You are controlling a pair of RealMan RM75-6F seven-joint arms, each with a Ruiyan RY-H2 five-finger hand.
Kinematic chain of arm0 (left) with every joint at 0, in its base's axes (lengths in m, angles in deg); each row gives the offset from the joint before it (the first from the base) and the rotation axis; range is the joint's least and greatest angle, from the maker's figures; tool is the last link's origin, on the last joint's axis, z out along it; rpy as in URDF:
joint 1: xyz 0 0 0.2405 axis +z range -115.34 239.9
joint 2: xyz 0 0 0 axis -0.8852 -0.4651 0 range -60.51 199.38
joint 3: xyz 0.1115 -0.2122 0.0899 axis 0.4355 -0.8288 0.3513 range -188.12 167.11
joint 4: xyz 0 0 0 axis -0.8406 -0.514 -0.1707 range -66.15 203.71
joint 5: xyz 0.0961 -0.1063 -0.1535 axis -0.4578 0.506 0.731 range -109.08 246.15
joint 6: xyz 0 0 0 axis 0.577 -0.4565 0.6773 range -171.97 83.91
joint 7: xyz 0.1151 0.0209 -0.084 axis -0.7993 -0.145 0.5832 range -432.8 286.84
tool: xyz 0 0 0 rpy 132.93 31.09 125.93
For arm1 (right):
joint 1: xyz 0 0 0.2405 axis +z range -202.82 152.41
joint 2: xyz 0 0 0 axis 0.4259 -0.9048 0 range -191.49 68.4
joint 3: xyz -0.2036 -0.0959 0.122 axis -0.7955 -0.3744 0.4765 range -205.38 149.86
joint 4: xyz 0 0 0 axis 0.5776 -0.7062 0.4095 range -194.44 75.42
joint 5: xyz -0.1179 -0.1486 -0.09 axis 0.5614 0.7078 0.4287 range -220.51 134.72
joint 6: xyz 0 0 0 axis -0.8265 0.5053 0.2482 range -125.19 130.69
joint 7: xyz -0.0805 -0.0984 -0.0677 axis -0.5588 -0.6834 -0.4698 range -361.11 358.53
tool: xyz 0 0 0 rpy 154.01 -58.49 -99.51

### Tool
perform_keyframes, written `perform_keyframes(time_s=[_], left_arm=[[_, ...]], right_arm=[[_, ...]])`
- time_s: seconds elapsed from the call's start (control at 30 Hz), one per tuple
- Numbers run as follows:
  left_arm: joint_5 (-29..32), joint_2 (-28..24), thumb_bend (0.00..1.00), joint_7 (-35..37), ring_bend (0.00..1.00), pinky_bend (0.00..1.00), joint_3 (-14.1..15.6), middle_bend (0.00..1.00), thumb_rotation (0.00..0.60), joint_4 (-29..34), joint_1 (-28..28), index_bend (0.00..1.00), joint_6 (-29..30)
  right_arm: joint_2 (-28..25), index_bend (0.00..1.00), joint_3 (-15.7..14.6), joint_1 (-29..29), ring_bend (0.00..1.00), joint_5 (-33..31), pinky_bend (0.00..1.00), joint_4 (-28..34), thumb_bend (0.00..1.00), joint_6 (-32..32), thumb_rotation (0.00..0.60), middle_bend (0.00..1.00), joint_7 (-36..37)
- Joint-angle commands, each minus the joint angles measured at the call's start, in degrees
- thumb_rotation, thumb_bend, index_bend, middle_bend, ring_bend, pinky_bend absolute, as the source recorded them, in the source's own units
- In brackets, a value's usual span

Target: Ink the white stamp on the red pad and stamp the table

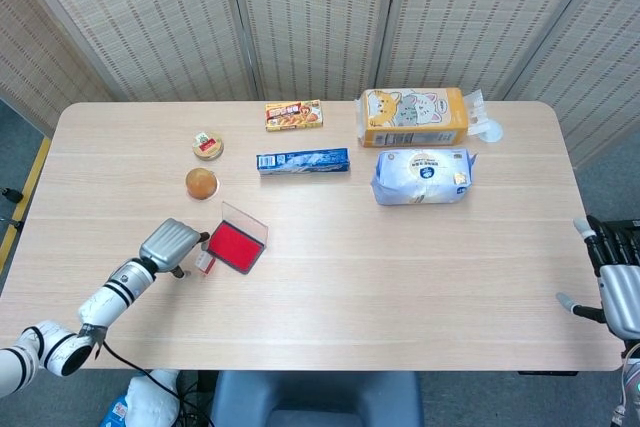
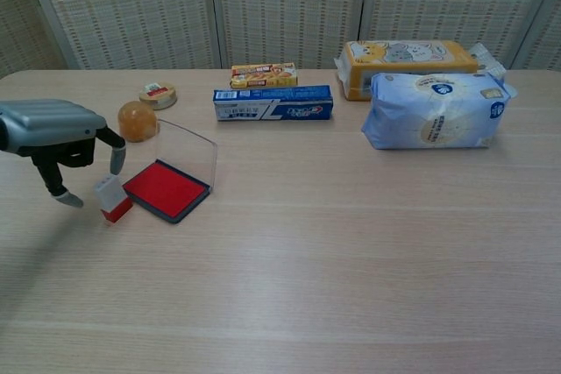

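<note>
The white stamp (image 2: 111, 196) with a red base stands upright on the table, touching the left corner of the red ink pad (image 2: 166, 189); in the head view the stamp (image 1: 204, 262) and the pad (image 1: 236, 245) lie left of centre. The pad's clear lid (image 2: 187, 153) stands raised behind it. My left hand (image 2: 60, 134) hovers just left of and above the stamp, fingers spread downward, holding nothing; the head view shows this hand (image 1: 172, 245) beside the stamp. My right hand (image 1: 616, 279) hangs off the table's right edge, fingers apart and empty.
An orange ball (image 2: 138, 121) and a small round tin (image 2: 158, 95) sit behind the pad. Further back lie a blue toothpaste box (image 2: 273, 103), a snack box (image 2: 263, 74), an orange packet (image 2: 409, 59) and a blue-white tissue pack (image 2: 435, 110).
</note>
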Motion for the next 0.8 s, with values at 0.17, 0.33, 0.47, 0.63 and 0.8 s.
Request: perform_keyframes(time_s=[0.17,0.33,0.47,0.63,0.8], left_arm=[[-0.42,0.86,0.16,1.34,0.95,0.94,0.59,1.00,0.600,-1.22,-0.80,0.47,-0.52],[-0.42,1.62,0.16,2.25,0.95,0.94,0.63,1.00,0.600,-2.12,-1.20,0.50,-0.51],[-0.48,2.24,0.16,2.96,0.95,0.94,0.90,1.00,0.600,-3.13,-1.60,0.53,-0.94],[-0.79,2.58,0.17,3.76,0.95,0.94,1.09,1.00,0.600,-3.59,-2.07,0.61,-1.06],[-0.61,2.49,0.17,4.01,0.95,0.94,1.31,1.00,0.600,-3.31,-2.43,0.64,-1.53]], right_arm=[[-0.07,0.00,0.13,0.00,0.00,-0.34,0.00,0.09,0.10,-0.11,0.600,0.00,0.14],[-0.32,0.00,0.21,-0.25,0.00,-0.41,0.00,0.19,0.10,0.29,0.600,0.00,0.72],[-0.32,0.00,0.27,-0.41,0.00,-0.37,0.00,0.17,0.10,0.67,0.600,0.00,0.81],[-0.28,0.00,0.45,-0.34,0.00,-0.68,0.00,0.08,0.10,0.56,0.600,0.00,0.73],[-0.20,0.00,0.61,-0.23,0.00,-1.03,0.00,-0.03,0.10,0.33,0.600,0.00,0.53]])
